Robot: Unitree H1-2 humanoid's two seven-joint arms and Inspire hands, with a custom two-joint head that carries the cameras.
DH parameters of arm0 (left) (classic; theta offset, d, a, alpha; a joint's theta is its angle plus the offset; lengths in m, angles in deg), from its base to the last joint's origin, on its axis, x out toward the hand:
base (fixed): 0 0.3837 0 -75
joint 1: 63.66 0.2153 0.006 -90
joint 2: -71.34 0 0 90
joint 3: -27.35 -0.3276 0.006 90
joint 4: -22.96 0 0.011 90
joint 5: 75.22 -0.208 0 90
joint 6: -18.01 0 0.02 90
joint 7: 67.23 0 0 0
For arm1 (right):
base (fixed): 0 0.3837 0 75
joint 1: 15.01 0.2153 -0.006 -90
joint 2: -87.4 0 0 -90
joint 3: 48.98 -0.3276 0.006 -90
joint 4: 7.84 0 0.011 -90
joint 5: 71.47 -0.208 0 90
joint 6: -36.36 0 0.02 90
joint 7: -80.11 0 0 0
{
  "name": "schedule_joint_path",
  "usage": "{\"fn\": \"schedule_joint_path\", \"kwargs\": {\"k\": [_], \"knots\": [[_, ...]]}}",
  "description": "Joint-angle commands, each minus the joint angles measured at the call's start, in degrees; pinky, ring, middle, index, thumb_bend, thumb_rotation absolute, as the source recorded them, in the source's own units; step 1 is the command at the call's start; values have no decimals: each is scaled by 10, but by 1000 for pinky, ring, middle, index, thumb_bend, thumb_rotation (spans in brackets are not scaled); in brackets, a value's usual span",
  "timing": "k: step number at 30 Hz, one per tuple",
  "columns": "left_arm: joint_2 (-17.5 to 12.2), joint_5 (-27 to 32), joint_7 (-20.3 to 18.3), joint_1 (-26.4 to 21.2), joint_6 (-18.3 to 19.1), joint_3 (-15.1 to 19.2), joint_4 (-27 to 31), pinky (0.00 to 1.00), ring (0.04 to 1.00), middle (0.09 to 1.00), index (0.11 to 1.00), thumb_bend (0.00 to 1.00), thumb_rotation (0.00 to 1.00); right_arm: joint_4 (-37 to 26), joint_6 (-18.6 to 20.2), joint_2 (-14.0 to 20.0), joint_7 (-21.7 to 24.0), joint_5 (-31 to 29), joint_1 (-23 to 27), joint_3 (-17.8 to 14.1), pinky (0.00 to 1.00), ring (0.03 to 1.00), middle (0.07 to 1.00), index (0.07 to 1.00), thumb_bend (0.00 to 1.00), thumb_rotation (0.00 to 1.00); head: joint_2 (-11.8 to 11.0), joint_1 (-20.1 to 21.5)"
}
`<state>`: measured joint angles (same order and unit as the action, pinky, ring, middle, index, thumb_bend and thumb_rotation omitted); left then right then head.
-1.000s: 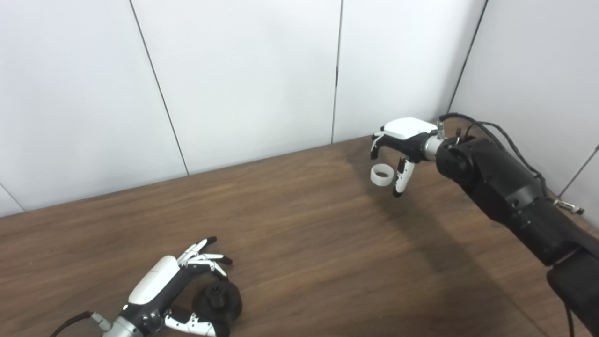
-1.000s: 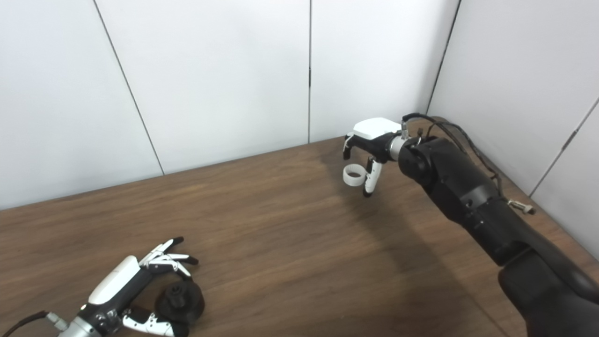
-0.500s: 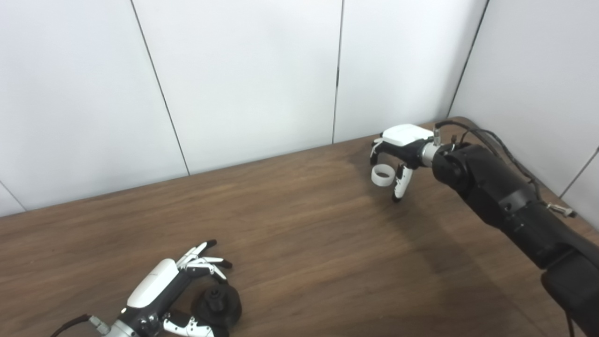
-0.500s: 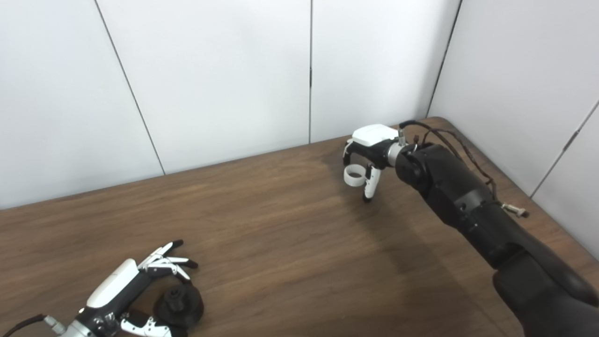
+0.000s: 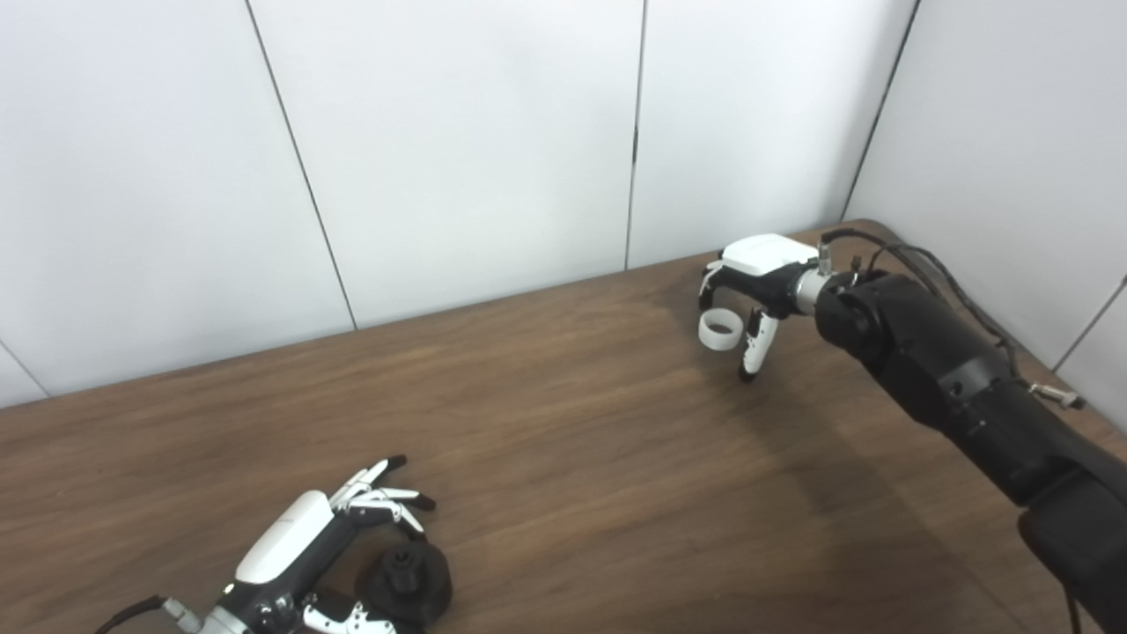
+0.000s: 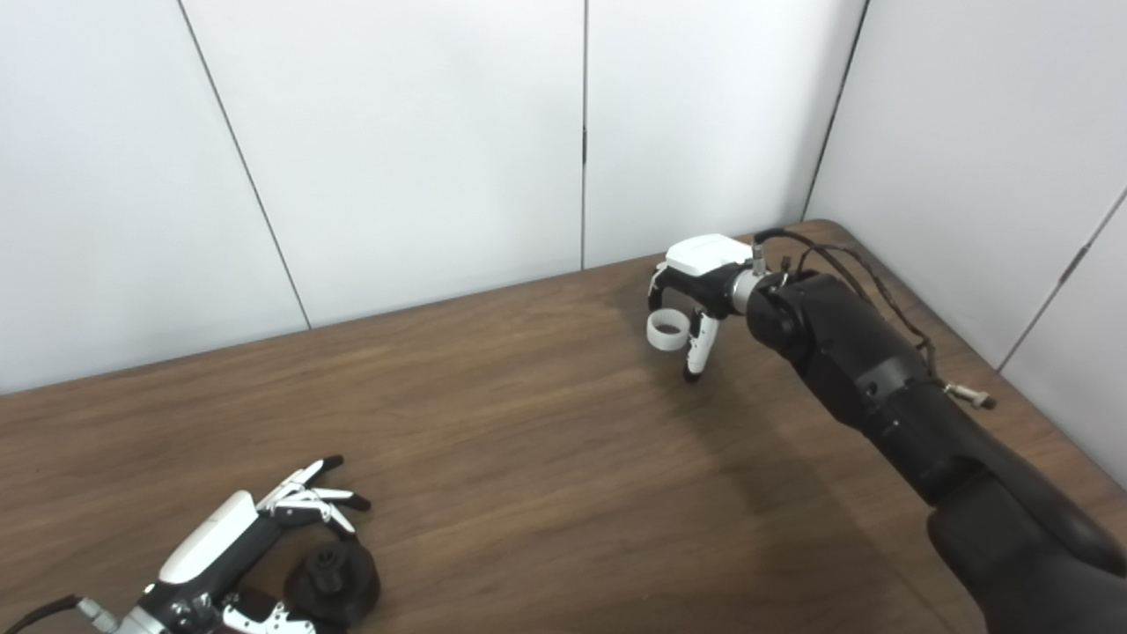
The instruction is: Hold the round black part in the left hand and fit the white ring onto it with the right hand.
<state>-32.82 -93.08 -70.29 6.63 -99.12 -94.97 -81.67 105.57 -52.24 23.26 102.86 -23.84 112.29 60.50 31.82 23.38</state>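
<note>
- Since a second ago, the right hand (image 5: 748,282) has come down a little toward the table (image 5: 563,440), and the left hand (image 5: 304,563) has slid a bit closer to the near edge.
- The right hand is at the far right of the table, near the back wall (image 5: 458,132).
- Its fingers curl down over the white ring (image 5: 718,331), with the thumb just beside the ring on the right.
- I cannot tell if the hand grips the ring or only cups it.
- The ring stands with its hole facing up.
- The left hand is low at the near left corner of the table.
- Its fingers (image 5: 379,493) are spread apart and reach over the round black part (image 5: 407,572).
- Its thumb lies along the near side of that part.
- I cannot tell if the left hand squeezes it or just rests around it.
- The round black part sits on the table and has a small knob on top.
- The ring and the black part are well apart, at opposite ends of the table.
</note>
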Motion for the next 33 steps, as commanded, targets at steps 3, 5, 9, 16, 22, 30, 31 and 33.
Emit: {"fn": "schedule_joint_path", "kwargs": {"k": [3, 5, 9, 16, 22, 30, 31, 33], "knots": [[-12, 1, -6, -6, 2, 2, 7, 1000, 997, 767, 481, 524, 64, -10, -4, 18, -11, -6, 22, -11, 989, 996, 926, 732, 919, 191, 1, 2], [-12, 2, -6, -7, 2, 1, 6, 1000, 997, 767, 481, 524, 64, -10, -4, 19, -10, -5, 23, -10, 991, 998, 927, 735, 908, 192, 1, 2], [-12, 6, -6, -6, 2, 2, 6, 1000, 994, 767, 481, 524, 63, -11, -4, 21, -8, -3, 23, -8, 982, 993, 923, 734, 893, 196, 1, 1], [-15, 9, -9, -6, 2, 2, 8, 1000, 993, 766, 481, 524, 63, -9, -6, 20, -9, -8, 21, -10, 983, 992, 917, 724, 867, 213, 3, 2], [-15, 11, -10, -4, 2, 5, 12, 1000, 995, 767, 481, 524, 64, -6, -4, 21, -8, -1, 21, -5, 981, 994, 916, 709, 864, 204, 4, 3], [-12, 10, -13, -3, 2, 8, 10, 1000, 993, 765, 481, 524, 64, -5, -8, 23, -15, -7, 18, -11, 975, 987, 914, 720, 879, 188, 3, 4], [-12, 11, -13, -3, 2, 8, 10, 1000, 992, 766, 481, 524, 64, -6, -8, 23, -14, -7, 18, -10, 977, 989, 915, 722, 875, 188, 3, 4], [-12, 11, -14, -2, 2, 8, 11, 1000, 991, 767, 481, 524, 64, -7, -7, 23, -13, -7, 18, -9, 978, 990, 916, 722, 870, 190, 3, 3]]}}
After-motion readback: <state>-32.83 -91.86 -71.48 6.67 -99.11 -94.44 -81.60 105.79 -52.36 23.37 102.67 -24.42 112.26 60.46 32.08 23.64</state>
